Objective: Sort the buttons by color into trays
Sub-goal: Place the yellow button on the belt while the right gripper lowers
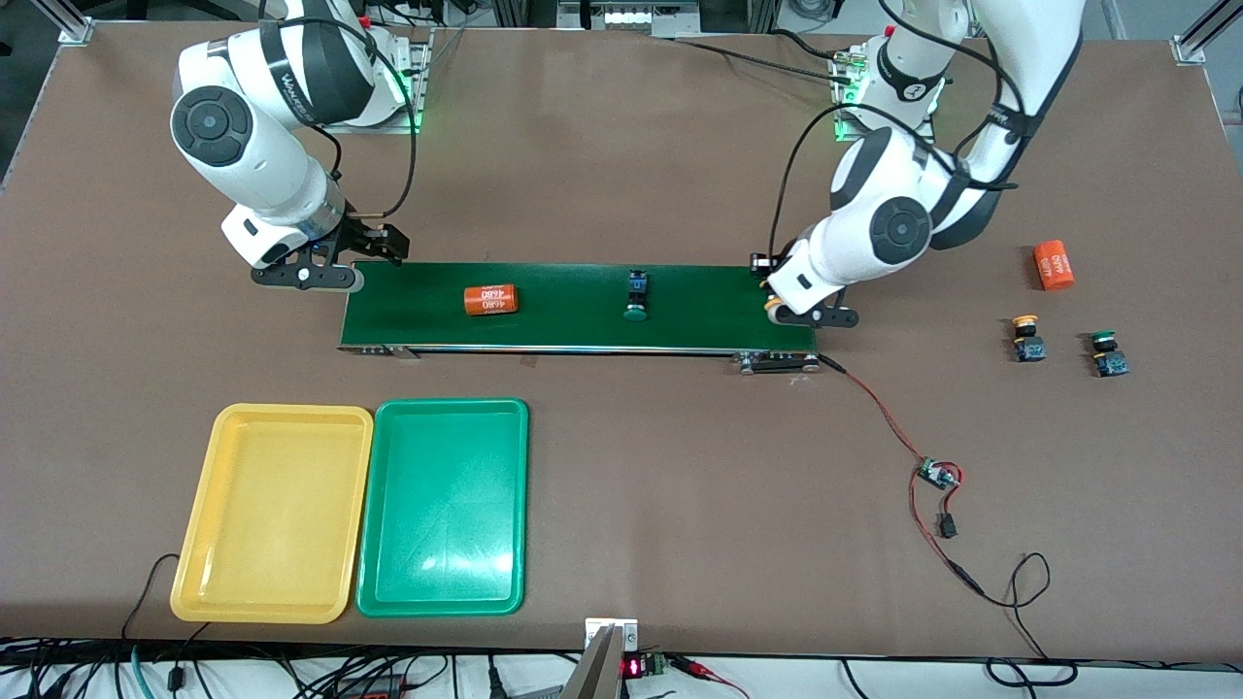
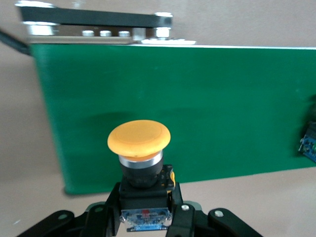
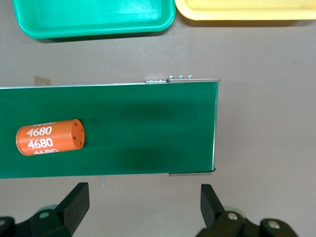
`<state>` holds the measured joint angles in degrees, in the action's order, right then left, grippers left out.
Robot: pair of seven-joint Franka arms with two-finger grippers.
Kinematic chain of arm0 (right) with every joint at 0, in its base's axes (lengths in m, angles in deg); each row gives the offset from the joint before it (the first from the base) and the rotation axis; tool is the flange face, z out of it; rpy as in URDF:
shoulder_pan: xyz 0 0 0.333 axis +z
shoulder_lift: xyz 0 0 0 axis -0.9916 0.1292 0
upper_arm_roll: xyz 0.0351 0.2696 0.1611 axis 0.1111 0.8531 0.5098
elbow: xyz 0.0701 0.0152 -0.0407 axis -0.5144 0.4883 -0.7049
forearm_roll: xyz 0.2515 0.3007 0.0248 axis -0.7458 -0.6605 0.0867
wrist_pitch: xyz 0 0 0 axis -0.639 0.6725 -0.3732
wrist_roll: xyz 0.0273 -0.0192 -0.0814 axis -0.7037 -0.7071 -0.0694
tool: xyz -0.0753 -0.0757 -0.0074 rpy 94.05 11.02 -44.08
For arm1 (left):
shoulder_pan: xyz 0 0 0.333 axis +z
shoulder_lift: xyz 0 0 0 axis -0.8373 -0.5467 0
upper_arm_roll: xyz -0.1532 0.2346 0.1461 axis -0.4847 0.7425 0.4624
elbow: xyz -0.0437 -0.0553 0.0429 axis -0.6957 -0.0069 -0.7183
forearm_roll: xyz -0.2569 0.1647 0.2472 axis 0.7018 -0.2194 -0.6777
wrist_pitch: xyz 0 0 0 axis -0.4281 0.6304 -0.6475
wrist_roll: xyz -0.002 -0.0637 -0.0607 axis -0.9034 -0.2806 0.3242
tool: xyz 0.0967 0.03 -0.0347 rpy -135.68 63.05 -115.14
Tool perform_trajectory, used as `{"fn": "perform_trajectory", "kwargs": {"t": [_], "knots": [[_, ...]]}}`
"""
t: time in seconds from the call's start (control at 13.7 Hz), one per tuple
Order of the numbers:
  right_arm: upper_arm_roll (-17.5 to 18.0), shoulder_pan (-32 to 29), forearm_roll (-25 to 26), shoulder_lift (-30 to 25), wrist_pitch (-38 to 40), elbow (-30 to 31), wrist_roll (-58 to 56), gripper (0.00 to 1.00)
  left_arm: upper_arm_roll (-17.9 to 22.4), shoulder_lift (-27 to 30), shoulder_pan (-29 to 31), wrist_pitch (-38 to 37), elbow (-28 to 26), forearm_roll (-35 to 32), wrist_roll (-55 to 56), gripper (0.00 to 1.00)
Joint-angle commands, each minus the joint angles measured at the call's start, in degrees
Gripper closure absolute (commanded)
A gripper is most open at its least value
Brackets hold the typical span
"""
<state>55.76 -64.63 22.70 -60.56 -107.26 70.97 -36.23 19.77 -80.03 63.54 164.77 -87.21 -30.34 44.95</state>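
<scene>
Yellow-capped push-button switch [image 2: 139, 163] clamped in the left end effector [image 2: 143, 217] over the dark-green conveyor belt's [image 1: 583, 306] end.
Right end effector [image 3: 143, 205], fingers apart, hovers at the other end; the yellow tray [image 1: 274, 512] and green tray [image 1: 445, 507] lie nearer the camera.

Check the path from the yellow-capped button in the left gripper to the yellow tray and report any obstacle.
The left gripper holds the yellow-capped button over the conveyor belt's end. Along the belt toward the yellow tray lie a green-capped button and an orange cylinder. Carried above them, nothing visible blocks it.
</scene>
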Motion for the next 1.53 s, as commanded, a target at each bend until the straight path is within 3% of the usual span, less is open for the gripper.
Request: {"fn": "perform_trajectory", "kwargs": {"t": [0.0, 0.15, 0.22, 0.29, 0.36, 0.73, 0.95, 1.16, 1.24, 1.46], "knots": [[-0.03, 0.42, -0.36, 0.33, -1.82, -0.37, 0.61, 0.0, -0.12, -1.68, -1.14, 3.87, -0.65, 1.54, 2.06, 0.76], [0.06, 1.03, -0.45, 0.95, -4.1, -0.37, 1.31, 0.0, -0.12, -1.94, -1.15, 3.88, -0.83, 1.54, 2.16, 0.72], [0.14, 1.38, -0.45, 0.95, -4.9, -0.28, 1.4, 0.0, -0.12, -2.03, -1.15, 3.88, -0.83, 1.54, 2.16, 0.54], [0.15, 1.47, -0.45, 1.04, -5.25, -0.11, 1.49, 0.0, -0.03, -1.94, -1.15, 3.79, -0.83, 1.54, 1.98, 0.04], [0.15, 1.65, -0.45, 0.95, -5.26, -0.11, 1.49, 0.0, -0.03, -1.51, -1.15, 3.53, -0.75, 1.54, 1.46, 0.0], [0.14, 1.56, -0.45, 0.86, -4.47, -0.28, 1.4, 0.0, 1.19, 2.44, -0.44, 2.83, -0.04, 1.02, 1.72, 0.0], [-0.03, 1.13, -0.45, 0.69, -4.38, -0.28, 1.31, 0.0, 5.31, 4.64, -0.36, -0.15, 0.75, -0.29, 1.28, 0.0], [-0.03, 1.12, -0.45, 0.6, -4.29, -0.37, 1.4, 0.0, 8.05, 5.18, 0.69, -2.53, 1.36, -14.59, -5.82, 0.0], [-0.03, 1.12, -0.45, 0.6, -4.29, -0.37, 1.4, 0.0, 9.71, 5.09, 0.87, -2.62, 1.28, -16.19, -6.54, 0.0], [-0.03, 1.12, -0.45, 0.51, -4.29, -0.37, 1.4, 0.0, 19.97, 2.9, 0.96, -2.54, 1.28, -16.39, -7.07, 0.0]]}}
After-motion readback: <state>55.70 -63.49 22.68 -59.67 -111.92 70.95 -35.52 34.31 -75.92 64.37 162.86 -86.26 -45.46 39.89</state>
